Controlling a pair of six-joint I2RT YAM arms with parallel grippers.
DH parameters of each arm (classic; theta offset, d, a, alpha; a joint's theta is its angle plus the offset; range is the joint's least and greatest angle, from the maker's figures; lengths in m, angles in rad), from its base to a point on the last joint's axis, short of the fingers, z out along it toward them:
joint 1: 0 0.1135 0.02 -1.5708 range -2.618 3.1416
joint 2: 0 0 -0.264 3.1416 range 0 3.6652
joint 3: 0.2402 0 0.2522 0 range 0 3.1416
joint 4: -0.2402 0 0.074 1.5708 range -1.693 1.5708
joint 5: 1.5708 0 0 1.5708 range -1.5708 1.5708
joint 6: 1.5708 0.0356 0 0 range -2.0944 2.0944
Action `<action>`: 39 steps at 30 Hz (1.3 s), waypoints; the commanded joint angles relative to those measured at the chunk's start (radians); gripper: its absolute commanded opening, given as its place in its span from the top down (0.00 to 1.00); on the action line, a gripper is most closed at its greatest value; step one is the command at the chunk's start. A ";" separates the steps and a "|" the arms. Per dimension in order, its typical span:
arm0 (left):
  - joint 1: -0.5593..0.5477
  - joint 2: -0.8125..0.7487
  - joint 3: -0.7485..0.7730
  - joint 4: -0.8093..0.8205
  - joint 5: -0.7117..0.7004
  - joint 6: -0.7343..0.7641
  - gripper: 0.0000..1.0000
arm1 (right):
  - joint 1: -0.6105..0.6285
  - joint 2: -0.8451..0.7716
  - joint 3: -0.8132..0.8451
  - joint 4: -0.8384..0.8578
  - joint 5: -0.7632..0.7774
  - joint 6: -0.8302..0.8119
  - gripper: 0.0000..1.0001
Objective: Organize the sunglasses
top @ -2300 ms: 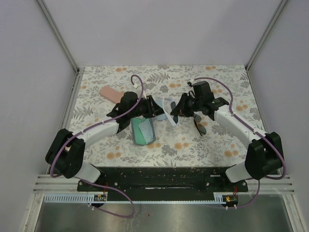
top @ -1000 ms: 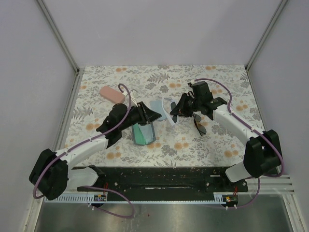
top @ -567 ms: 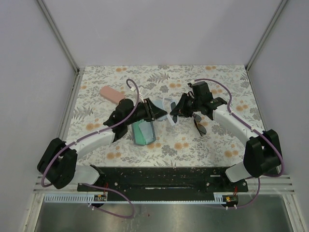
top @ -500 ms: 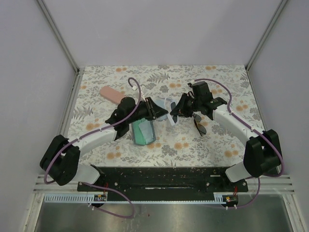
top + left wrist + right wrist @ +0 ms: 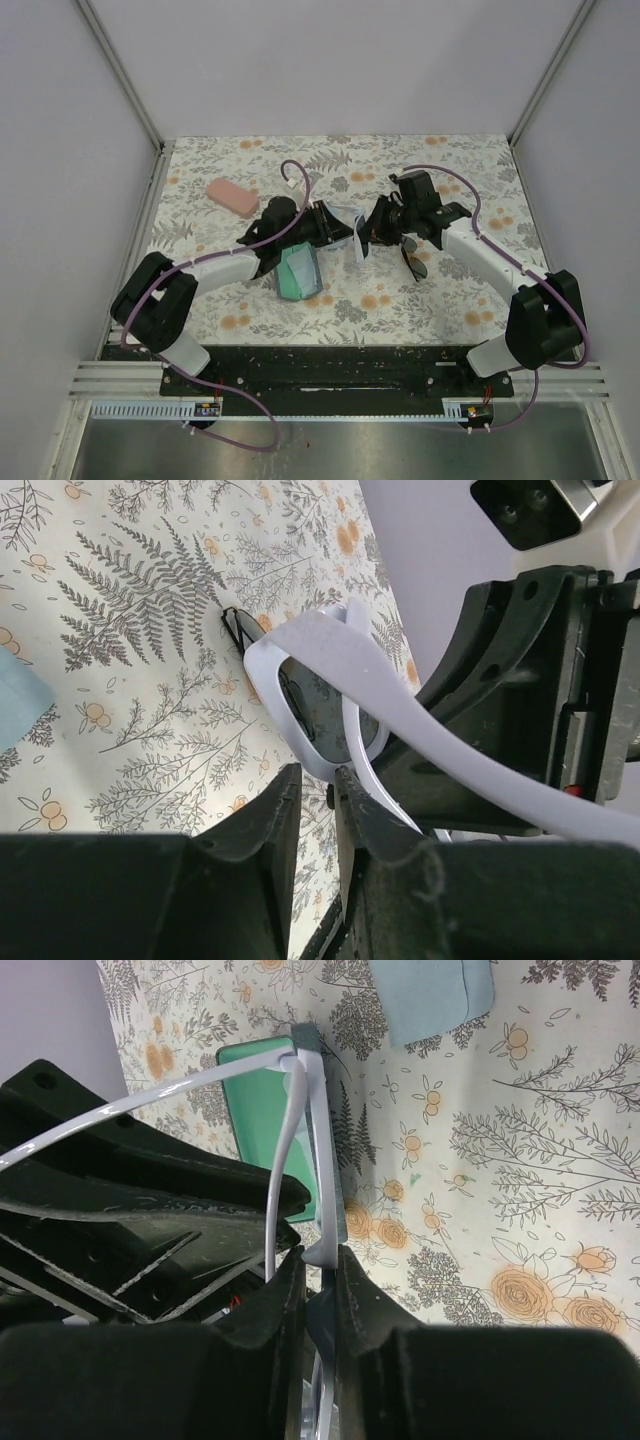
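Note:
The pale sunglasses (image 5: 356, 238) hang above the table between both grippers, temple arms unfolded. My right gripper (image 5: 320, 1260) is shut on the pale frame (image 5: 322, 1160), which stands edge-on between its fingers. My left gripper (image 5: 318, 776) comes in from the left, jaws almost together, tips at the lower rim of the pale sunglasses (image 5: 300, 750); one white temple arm (image 5: 450, 740) crosses in front of the right gripper's body. The dark sunglasses (image 5: 415, 258) lie on the table under the right arm. From above, my left gripper (image 5: 337, 226) and right gripper (image 5: 368, 234) nearly meet.
A green open case (image 5: 298, 272) lies just below the left gripper, also seen as a green case (image 5: 258, 1100). A pink case (image 5: 232, 196) sits far left. A light blue cloth (image 5: 430, 995) lies behind the grippers. The floral table (image 5: 450, 160) is walled on three sides.
My left gripper swung right, up to the pale sunglasses, and its jaws narrowed near the rim. The right gripper kept its hold in place.

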 commanded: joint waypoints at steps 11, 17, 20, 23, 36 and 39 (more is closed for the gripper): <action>0.110 -0.280 -0.123 -0.130 -0.049 0.063 0.73 | 0.006 -0.025 0.020 0.008 -0.010 -0.022 0.97; 0.193 -0.305 0.014 -0.270 -0.001 0.132 0.72 | 0.019 0.001 0.015 -0.012 -0.050 -0.072 0.99; 0.234 -0.279 0.090 -0.337 0.012 0.140 0.72 | 0.039 0.001 0.017 -0.027 -0.042 -0.089 0.99; 0.248 -0.237 0.154 -0.343 0.068 0.128 0.72 | 0.062 0.009 0.023 -0.038 -0.022 -0.103 0.99; 0.161 -0.191 0.128 -0.245 0.120 0.117 0.86 | 0.092 0.093 0.116 -0.047 -0.028 -0.091 0.99; 0.140 -0.199 0.090 -0.223 0.112 0.123 0.86 | 0.091 0.116 0.138 -0.029 -0.045 -0.068 0.99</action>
